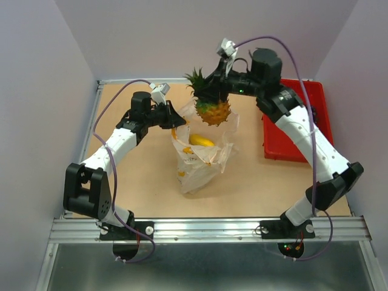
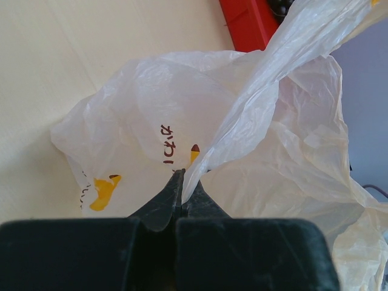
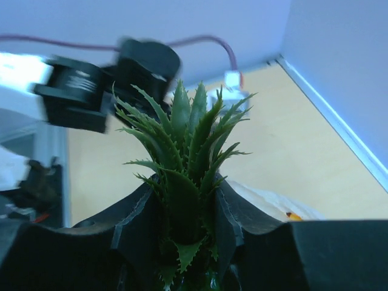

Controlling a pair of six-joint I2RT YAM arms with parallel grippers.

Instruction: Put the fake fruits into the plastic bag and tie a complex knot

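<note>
The translucent plastic bag [image 1: 203, 159] lies mid-table with its mouth held up; a yellow oblong fruit [image 1: 201, 140] shows inside it. My left gripper [image 1: 180, 121] is shut on the bag's upper left edge, and in the left wrist view [image 2: 182, 182] the thin film [image 2: 242, 115] runs out from between the closed jaws. My right gripper [image 1: 213, 92] is shut on the green crown [image 3: 185, 145] of the pineapple [image 1: 213, 111]. The orange-yellow body hangs above the far rim of the bag's mouth. The pineapple's body is hidden in the right wrist view.
A red rectangular tray [image 1: 299, 121] sits at the right, under my right forearm; its corner [image 2: 245, 21] shows in the left wrist view. Purple walls close in the table at the back and sides. A metal rail [image 1: 206, 227] runs along the near edge.
</note>
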